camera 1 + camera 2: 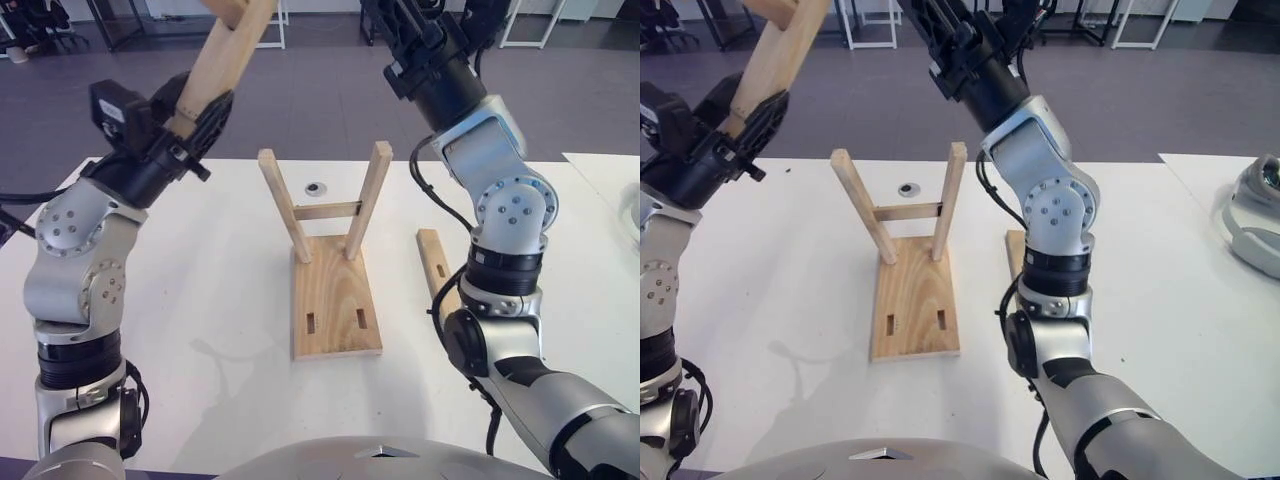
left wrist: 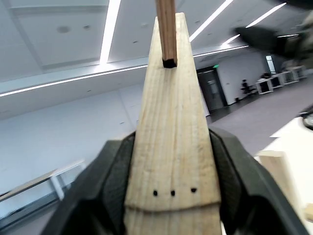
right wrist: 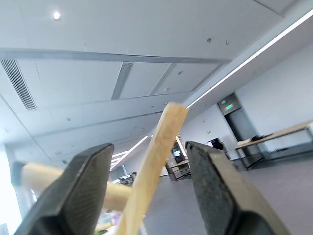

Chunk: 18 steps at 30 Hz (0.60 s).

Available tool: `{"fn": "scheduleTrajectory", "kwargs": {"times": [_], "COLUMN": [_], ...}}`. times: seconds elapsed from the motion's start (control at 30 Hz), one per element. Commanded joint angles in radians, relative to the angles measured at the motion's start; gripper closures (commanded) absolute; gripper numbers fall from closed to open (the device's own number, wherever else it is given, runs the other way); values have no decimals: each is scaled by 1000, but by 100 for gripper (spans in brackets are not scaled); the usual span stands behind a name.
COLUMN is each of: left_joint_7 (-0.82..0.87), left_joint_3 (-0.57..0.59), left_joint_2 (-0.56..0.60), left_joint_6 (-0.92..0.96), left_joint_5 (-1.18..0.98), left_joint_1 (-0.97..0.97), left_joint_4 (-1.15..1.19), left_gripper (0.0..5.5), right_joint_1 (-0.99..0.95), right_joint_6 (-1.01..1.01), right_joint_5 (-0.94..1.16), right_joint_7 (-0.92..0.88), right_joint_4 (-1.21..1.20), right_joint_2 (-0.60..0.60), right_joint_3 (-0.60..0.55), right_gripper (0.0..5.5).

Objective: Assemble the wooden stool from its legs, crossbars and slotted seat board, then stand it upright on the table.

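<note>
Currently leg (image 1: 235,35) is clamped by left gripper (image 1: 200,110), axis tilted up, away; right gripper (image 3: 146,149) is spread around leg's far end, contact unclear.

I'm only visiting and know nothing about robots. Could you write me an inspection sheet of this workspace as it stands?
Surface: white table.
Job's things: seat board lies flat. Two legs joined by a crossbar stand in its far slots, and the near slots are empty. A loose wooden piece lies to its right, partly behind the right arm. A raised leg is in the air.
Clutter: small dark round object beyond the board; headset-like device on the neighbouring table.
Grippers: left gripper shut on the raised leg; right gripper held high, open around the same leg's far end.
Cables: black cable along the right arm.
Surroundings: grey floor, metal table frames behind.
</note>
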Motion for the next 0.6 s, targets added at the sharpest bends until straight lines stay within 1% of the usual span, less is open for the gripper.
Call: {"fn": "scheduleTrajectory", "kwargs": {"times": [0.03,0.13,0.27,0.47,0.6], "left_joint_7": [-13,-34,-56,-109,-139], "left_joint_3": [-48,-82,-93,-99,-113], "left_joint_2": [-14,-7,1,0,-3], "left_joint_6": [6,-8,-28,-44,-40], "left_joint_5": [14,42,78,77,67], "left_joint_1": [-34,-15,0,15,44], "left_joint_4": [-18,-27,-26,-36,-65], "left_gripper": [346,346,346,346,346], "right_joint_1": [-56,-63,-51,0,96], "right_joint_6": [22,20,40,104,170], "right_joint_5": [49,65,102,240,371], "right_joint_7": [-62,-95,-128,-193,-249], "right_joint_4": [63,84,93,71,-3], "right_joint_2": [23,41,44,24,-3], "right_joint_3": [-40,-51,-78,-139,-154], "right_gripper": [274,274,274,381,442]}}
